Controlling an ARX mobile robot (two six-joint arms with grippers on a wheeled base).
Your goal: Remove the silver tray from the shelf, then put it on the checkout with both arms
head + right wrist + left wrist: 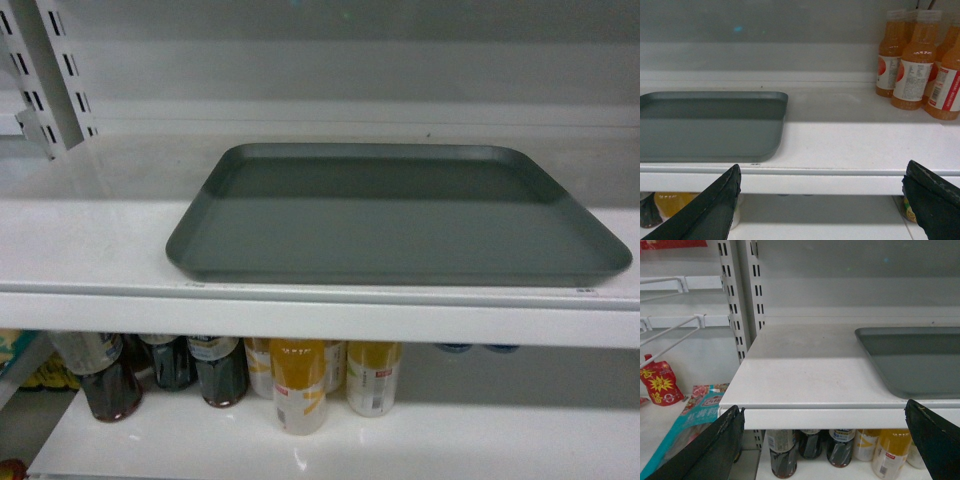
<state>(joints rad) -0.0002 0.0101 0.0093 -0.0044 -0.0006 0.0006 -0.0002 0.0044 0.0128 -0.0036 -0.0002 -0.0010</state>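
1. One silver tray (395, 215) lies flat on the white shelf (90, 245), its near edge just behind the pale front lip; its bottom is bare.
2. Neither arm shows in the head view. In the left wrist view the left gripper (827, 440) hangs in front of the shelf lip with its fingers (715, 445) spread wide and nothing between them, left of the tray.
3. The right gripper (822, 200) is likewise wide open and empty, in front of the lip, right of the tray's corner.
4. On the lower board stand three dark bottles (165, 370) and at least three yellow bottles (300, 385) with white and red labels; the print is too blurred to read.
5. At least four orange juice bottles (912, 65) stand at the far right of the tray's shelf, well apart from it; their label text is illegible.
6. Left of the shelf lie a red packet (660, 382) with yellow Chinese characters and a teal packet (695, 415); I cannot read either.
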